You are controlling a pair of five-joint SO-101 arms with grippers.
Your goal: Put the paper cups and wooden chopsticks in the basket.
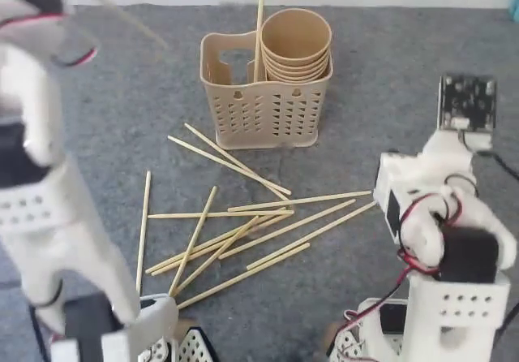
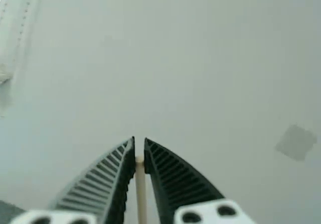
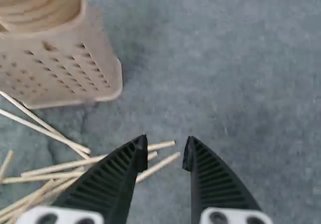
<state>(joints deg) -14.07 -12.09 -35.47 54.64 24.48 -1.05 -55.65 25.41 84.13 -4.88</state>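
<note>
**Left tool holds one chopstick high; basket lies ahead and to its right**

Finding 1, tool state. The left tool [image 2: 139,142] is closed on a single wooden chopstick [image 2: 141,189], pinched between the ribbed jaws near their tips. The right tool [image 3: 165,143] stands open and carries nothing.

Finding 2, governing relation. In the high view the left arm is raised at the left edge. The held chopstick slants from the tool down toward the basket [image 1: 263,114], and its free end stops short of the basket's left wall. Its long axis is therefore tilted, not upright. In my judgement it must be carried to the right and tipped toward vertical over the left compartment [image 1: 231,62]. The left arm is the one placed for this.

Finding 3, task items. The stacked paper cups [image 1: 296,37] sit in the right compartment, and one chopstick [image 1: 259,21] stands upright beside them. The loose chopsticks [image 1: 243,232] lie scattered on the grey surface [image 1: 405,70] in front of the basket, mostly crosswise.

Finding 4, differences between views. The left wrist view confirms the grip but faces a pale blank background, so the basket's bearing comes from the high view alone. The right wrist view shows the open tool poised above the near ends of several loose chopsticks.
</note>
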